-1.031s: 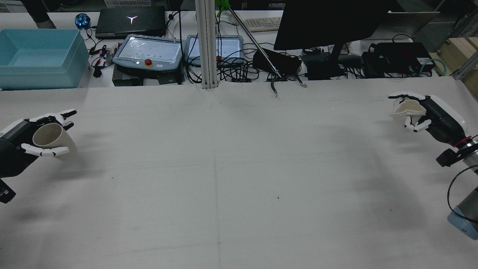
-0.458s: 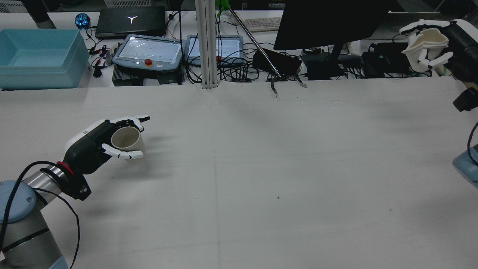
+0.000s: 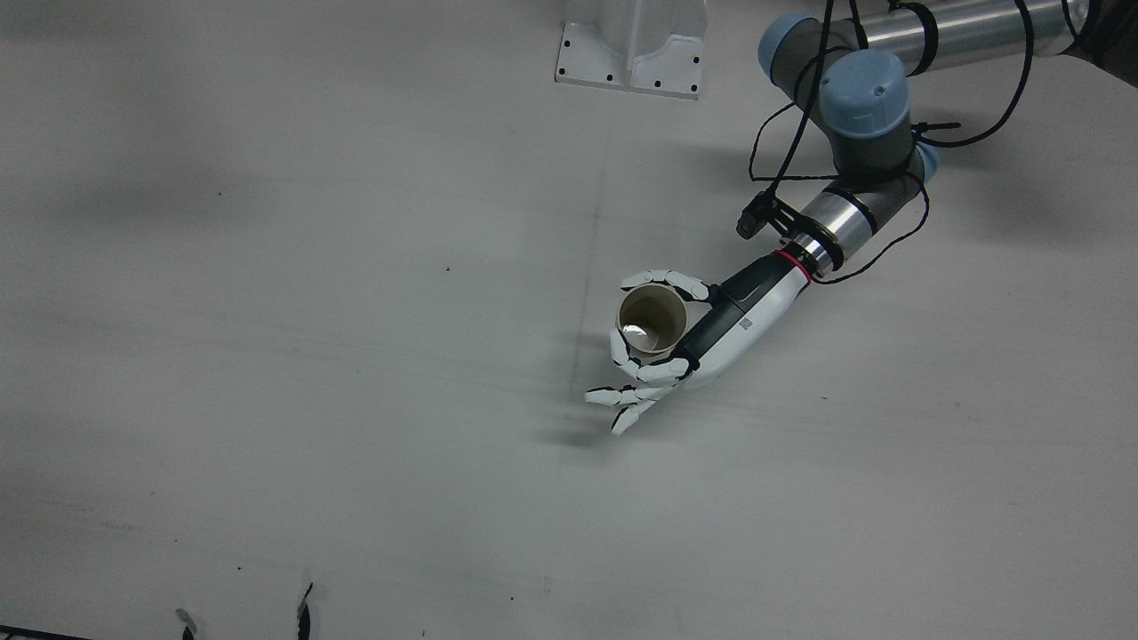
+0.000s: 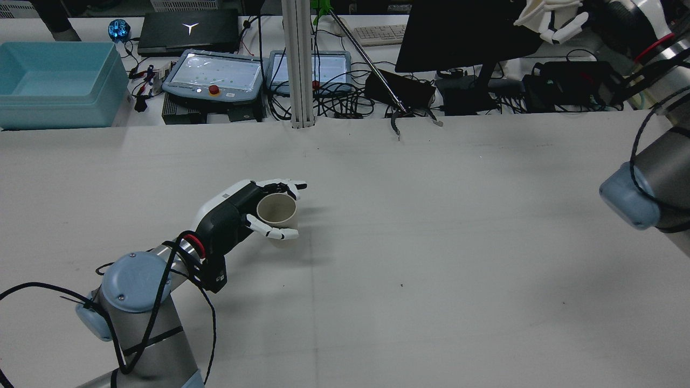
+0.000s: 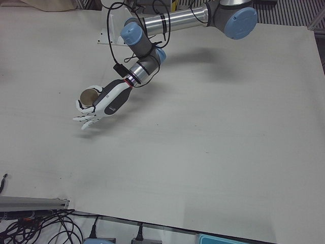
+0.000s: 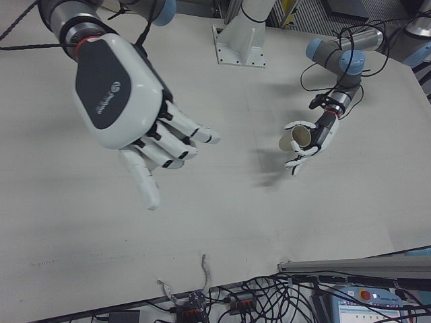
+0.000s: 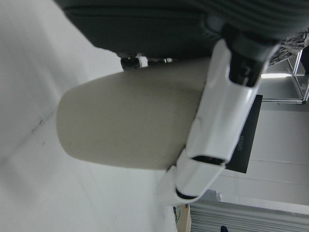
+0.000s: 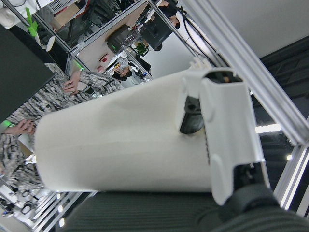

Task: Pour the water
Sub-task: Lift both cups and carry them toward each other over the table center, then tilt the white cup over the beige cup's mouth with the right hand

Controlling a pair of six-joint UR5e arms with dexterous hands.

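Note:
My left hand [image 4: 237, 215] is shut on a beige cup [image 4: 276, 210], held upright low over the table, left of the middle in the rear view. The front view looks into that cup [image 3: 652, 318], with a bright glint at its bottom, and shows the left hand [image 3: 720, 320]. It also shows in the left-front view [image 5: 89, 95] and the right-front view [image 6: 295, 136]. My right hand [image 4: 560, 19] is raised high at the rear view's top right, shut on a white cup [image 4: 533, 12]. The right hand view shows that cup [image 8: 120, 140] lying across the palm.
Behind the table's far edge are a blue bin [image 4: 54, 81], two teach pendants [image 4: 215, 75], a white post [image 4: 299, 64], a dark monitor [image 4: 469, 32] and cables. The right hand [image 6: 128, 101] looms large in the right-front view. A pedestal [image 3: 631, 44] stands at the front view's top.
My left hand has carried the beige cup to the right, toward the table's middle. My right hand has risen with the white cup from low over the table to the view's top edge.

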